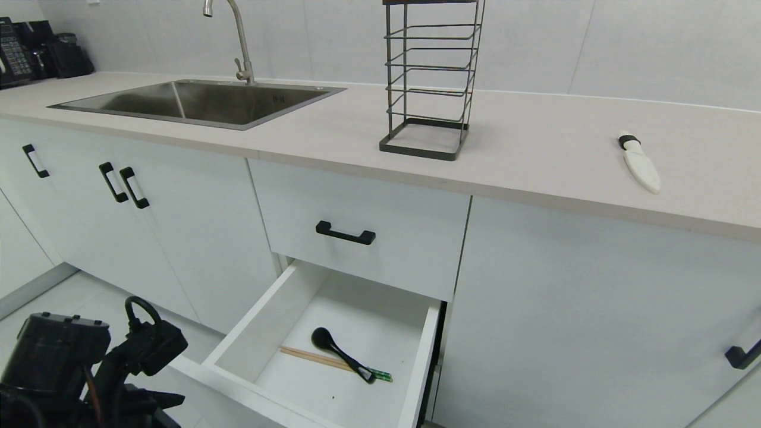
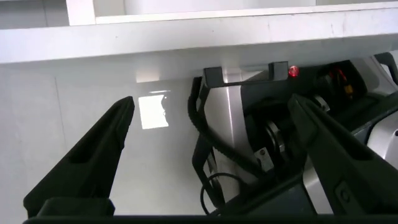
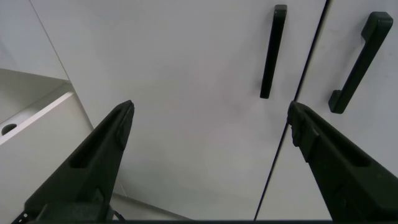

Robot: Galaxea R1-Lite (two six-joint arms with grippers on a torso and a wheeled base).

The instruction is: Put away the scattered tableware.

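My left fingers [image 2: 99,149] stand wide apart with nothing between them, low by the floor. A white edge runs above them, and I cannot tell which part of the cabinet it belongs to. My right fingers [image 3: 93,155] are apart too and hold nothing. They face white cabinet doors [image 3: 186,74] with two black handles [image 3: 272,53].

The lower drawer [image 1: 267,324] is pulled out, its near corner cut off at the head view's bottom edge. In it lie a black spoon [image 1: 345,356] and a pair of chopsticks [image 1: 309,356]. The spoon lies across the chopsticks and hides part of them, and a small green end by its handle is too small to make out. The closed drawer [image 1: 386,238] above overhangs the back of the open one.

A white knife [image 1: 639,163] with a black band lies on the desk [image 1: 535,154], well apart to the right of the wire rack [image 1: 431,77] — the rack's top is cut off. The sink [image 1: 196,101] is set into the desk on the left, and its tap [image 1: 241,41] is cut off at the spout. A dark appliance [image 1: 35,53] stands at the far left corner, partly out of view.
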